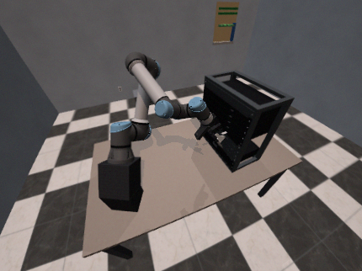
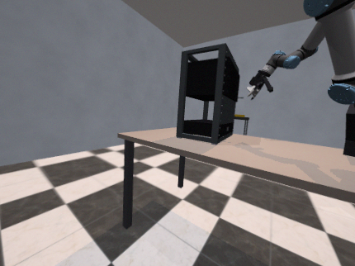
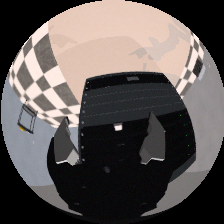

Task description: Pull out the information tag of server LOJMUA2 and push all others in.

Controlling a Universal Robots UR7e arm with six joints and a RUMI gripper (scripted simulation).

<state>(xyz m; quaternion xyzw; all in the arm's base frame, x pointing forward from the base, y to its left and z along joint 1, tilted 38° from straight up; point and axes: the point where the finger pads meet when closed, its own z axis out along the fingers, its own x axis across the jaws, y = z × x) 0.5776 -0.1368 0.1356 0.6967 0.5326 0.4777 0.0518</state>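
Observation:
A black server rack stands on the table's far right part; it also shows in the exterior view and fills the wrist view. Its front face holds several stacked servers. My gripper is open and empty, a short way in front of the rack's front face at mid height, seen from the side in the exterior view. In the wrist view my two fingers frame the rack front, with a small pale information tag between them. The printing on the tags is too small to read.
The arm's dark base block stands at the table's left. The table edge runs close behind and right of the rack. A poster hangs on the back wall. A small yellow-topped stand is on the floor beyond.

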